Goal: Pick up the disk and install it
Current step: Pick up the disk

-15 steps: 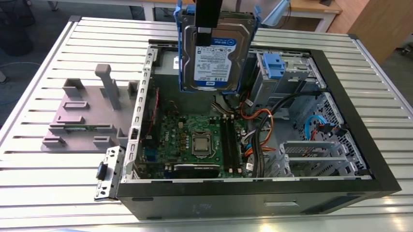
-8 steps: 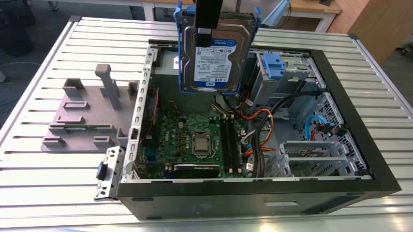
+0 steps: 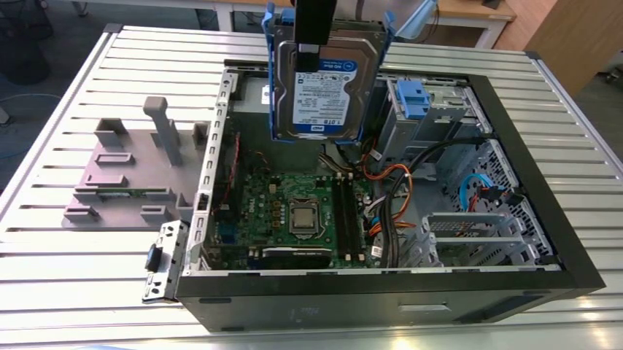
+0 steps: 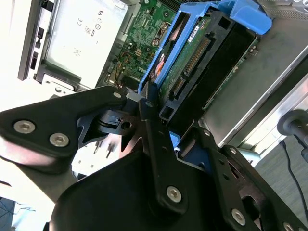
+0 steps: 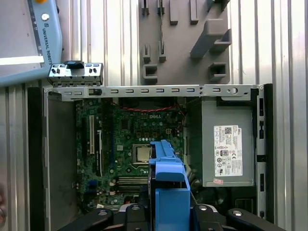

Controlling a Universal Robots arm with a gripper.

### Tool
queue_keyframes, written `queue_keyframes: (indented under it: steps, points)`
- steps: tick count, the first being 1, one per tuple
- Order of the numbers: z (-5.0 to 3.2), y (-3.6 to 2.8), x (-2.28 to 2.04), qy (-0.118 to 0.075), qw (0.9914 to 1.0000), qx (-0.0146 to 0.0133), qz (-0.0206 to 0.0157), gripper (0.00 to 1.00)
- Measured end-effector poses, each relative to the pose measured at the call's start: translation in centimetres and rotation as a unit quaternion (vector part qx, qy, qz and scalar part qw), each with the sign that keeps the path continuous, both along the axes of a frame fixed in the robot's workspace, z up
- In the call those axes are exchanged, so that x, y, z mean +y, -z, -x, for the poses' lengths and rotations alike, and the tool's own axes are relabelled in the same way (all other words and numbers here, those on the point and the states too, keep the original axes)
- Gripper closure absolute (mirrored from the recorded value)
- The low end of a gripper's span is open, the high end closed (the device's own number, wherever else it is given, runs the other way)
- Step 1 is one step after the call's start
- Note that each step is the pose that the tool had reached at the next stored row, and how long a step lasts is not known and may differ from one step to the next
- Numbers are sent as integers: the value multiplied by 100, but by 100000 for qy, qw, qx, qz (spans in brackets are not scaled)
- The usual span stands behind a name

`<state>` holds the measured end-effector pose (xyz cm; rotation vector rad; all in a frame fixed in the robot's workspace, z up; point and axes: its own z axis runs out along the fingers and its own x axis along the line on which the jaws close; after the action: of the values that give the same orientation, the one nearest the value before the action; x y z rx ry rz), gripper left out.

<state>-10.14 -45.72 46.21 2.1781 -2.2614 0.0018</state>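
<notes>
The disk (image 3: 323, 84), a silver-grey hard drive with a white-and-blue label in a blue carrier bracket, hangs upright above the far part of the open computer case (image 3: 551, 232). My gripper (image 3: 309, 60) comes down from above and is shut on the disk's upper part, one black finger lying across its labelled face. In the second wrist view the disk (image 4: 199, 65) shows its connector edge beyond the gripper (image 4: 155, 113). In the first wrist view the blue carrier (image 5: 168, 185) stands over the motherboard, held by the gripper (image 5: 168, 211).
Inside the case lie the motherboard (image 3: 297, 211), cables (image 3: 395, 182), a grey power supply box (image 5: 226, 149) and a blue-tabbed drive cage (image 3: 416, 109). A grey plastic stand with upright posts (image 3: 136, 168) sits on the slatted table at the exterior view's left.
</notes>
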Motion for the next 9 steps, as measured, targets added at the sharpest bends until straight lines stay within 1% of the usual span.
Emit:
queue_keyframes:
  steps: [9]
  points:
    - [0, 0, -25, -1, 100000, 2, -1, 64]
